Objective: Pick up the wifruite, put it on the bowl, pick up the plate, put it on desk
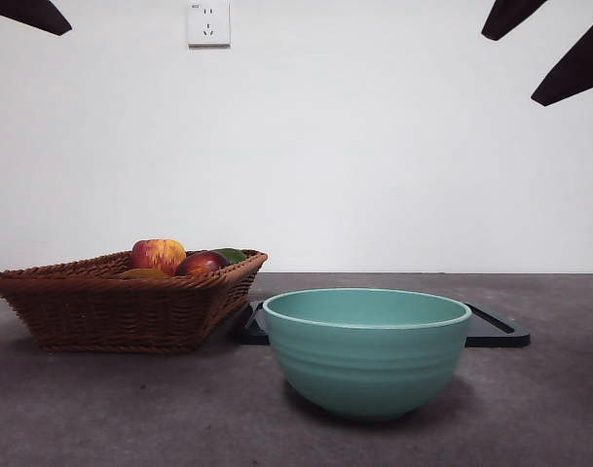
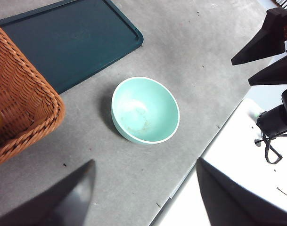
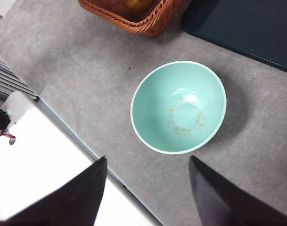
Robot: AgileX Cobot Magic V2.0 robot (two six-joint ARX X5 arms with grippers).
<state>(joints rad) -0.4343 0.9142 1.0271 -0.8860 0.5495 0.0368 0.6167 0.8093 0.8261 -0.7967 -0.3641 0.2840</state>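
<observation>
Bowl: we see the mint-green bowl (image 1: 366,350) standing upright and empty on the desk (image 1: 101,409), nearest the front camera; from above its inside (image 3: 178,107) shows a faint brownish ring.
Basket: we find a brown wicker basket (image 1: 121,304) to the left of the bowl, apart from it, holding several fruits.
Wifruite: we make out only a dull orange-brown sliver (image 1: 142,273) low in the basket, under the streaked apple (image 1: 159,255); it lies in the basket, mostly hidden by the rim.
Other fruit: we see a dark red fruit (image 1: 201,264) beside the apple, and something green (image 1: 231,255) behind it.
Tray: we see a flat dark tray (image 1: 496,329) lying on the desk behind the bowl, its edge close to the basket.
Left gripper: our left gripper (image 2: 145,193) hangs high above the desk, jaws spread wide, holding nothing, the bowl off to its right.
Right gripper: our right gripper (image 3: 148,188) also hangs high to the right of the bowl, jaws spread, holding nothing.
Front view: we see the arms only as black tips at the top corners.
Wall: we note a white socket (image 1: 208,23) high on the white wall.
</observation>
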